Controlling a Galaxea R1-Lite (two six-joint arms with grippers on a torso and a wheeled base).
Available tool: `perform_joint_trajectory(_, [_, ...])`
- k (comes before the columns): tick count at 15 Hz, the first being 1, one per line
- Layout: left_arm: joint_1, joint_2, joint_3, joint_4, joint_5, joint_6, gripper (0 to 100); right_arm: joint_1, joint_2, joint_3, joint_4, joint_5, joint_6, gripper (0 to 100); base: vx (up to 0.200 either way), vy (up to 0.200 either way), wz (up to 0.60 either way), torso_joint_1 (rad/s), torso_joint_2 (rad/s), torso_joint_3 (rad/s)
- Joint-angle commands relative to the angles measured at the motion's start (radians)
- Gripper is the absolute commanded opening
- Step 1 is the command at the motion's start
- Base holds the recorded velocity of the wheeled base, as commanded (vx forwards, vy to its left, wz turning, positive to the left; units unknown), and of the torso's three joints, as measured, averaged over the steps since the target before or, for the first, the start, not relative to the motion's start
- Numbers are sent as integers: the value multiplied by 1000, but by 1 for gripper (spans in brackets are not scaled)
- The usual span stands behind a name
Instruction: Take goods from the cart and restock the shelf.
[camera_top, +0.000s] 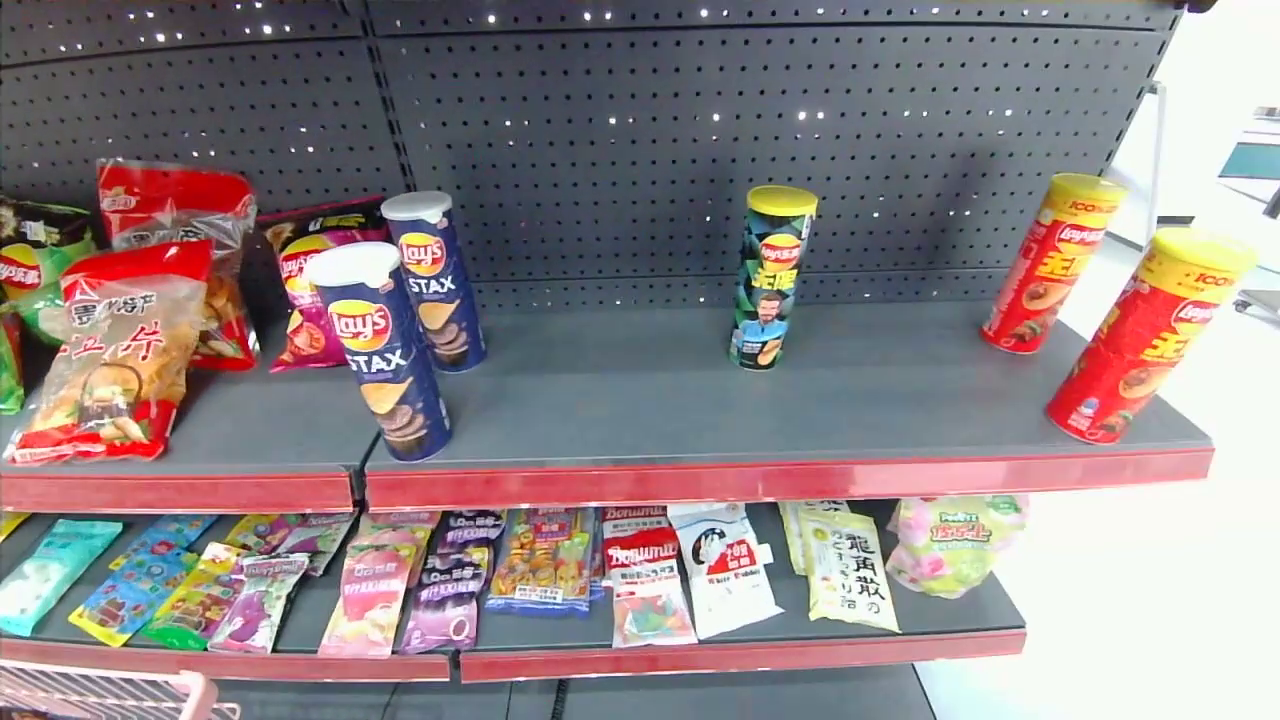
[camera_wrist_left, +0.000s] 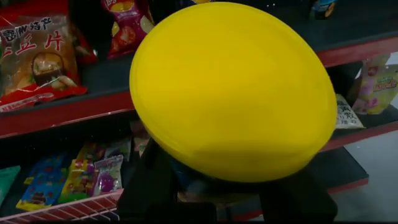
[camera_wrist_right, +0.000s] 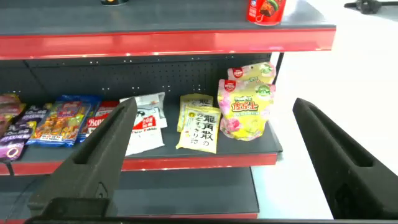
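The left tool (camera_wrist_left: 224, 190) gripped a round yellow-lidded crisp can (camera_wrist_left: 230, 87) in front of the grey red-edged shelf (camera_top: 880, 390); the right tool (camera_wrist_right: 217, 162) stood open and empty. The can needed raising upright onto a bare part of the shelf.

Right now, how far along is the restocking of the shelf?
Done: five chip cans stand on the upper shelf. In hand: the left gripper holds a yellow-lidded can; the right gripper is open and empty. Left: placing that can. What remains in the cart cannot be seen.
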Motion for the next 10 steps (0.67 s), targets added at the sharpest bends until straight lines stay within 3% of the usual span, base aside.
perform_joint_trajectory(1, [1, 1, 13, -3, 5, 1, 0, -1, 0, 0, -1, 0, 0, 100, 0, 0, 0, 0, 0, 0])
perform_joint_trajectory(6, [0, -5, 13, -5, 9, 3, 0, -1, 0, 0, -1, 2, -2, 100, 0, 0, 0, 0, 0, 0])
perform_joint_trajectory(10, [0, -11, 13, -5, 12, 3, 0, -1, 0, 0, -1, 2, -2, 100, 200, 0, 0, 1, 1, 2])
